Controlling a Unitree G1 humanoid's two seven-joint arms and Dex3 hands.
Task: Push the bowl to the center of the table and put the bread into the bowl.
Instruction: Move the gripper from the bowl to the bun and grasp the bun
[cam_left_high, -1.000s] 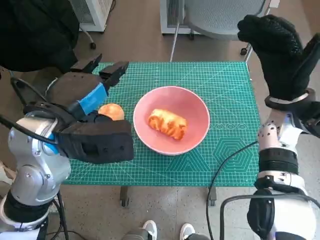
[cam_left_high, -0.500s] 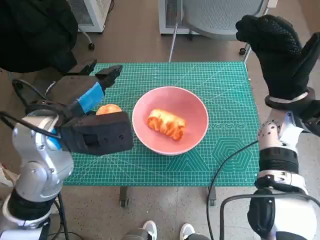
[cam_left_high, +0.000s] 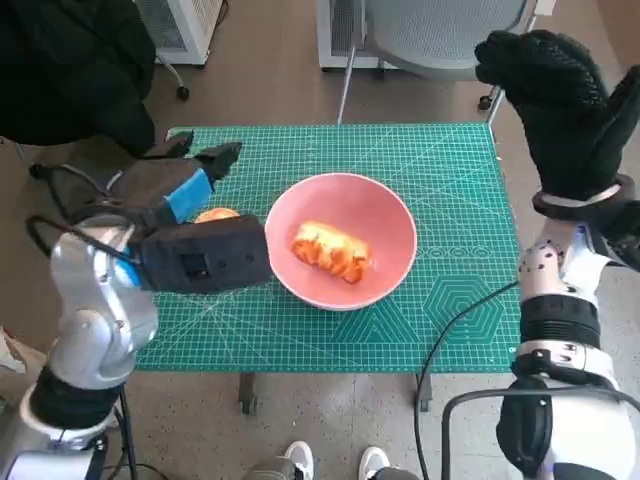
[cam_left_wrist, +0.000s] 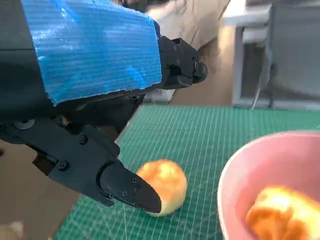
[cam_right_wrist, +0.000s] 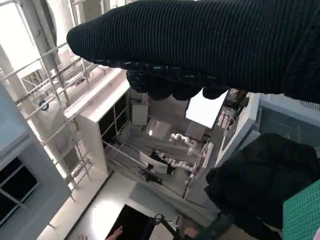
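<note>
Pink bowl (cam_left_high: 341, 240) at tabletop (cam_left_high: 450, 300) centre, bread (cam_left_high: 330, 250) contained.
Left hand (cam_left_high: 175, 190) is reaching out over the small bun, fingers (cam_left_wrist: 127, 187) apart, empty; right hand (cam_left_high: 555, 100) raised, its fingers' state cannot be told.

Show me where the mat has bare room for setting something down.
Bare green cutting mat lies between the pink round bowl and the raised right hand, also along the near edge. Crowded: the left hand hangs over the small orange bun beside the bowl.
</note>
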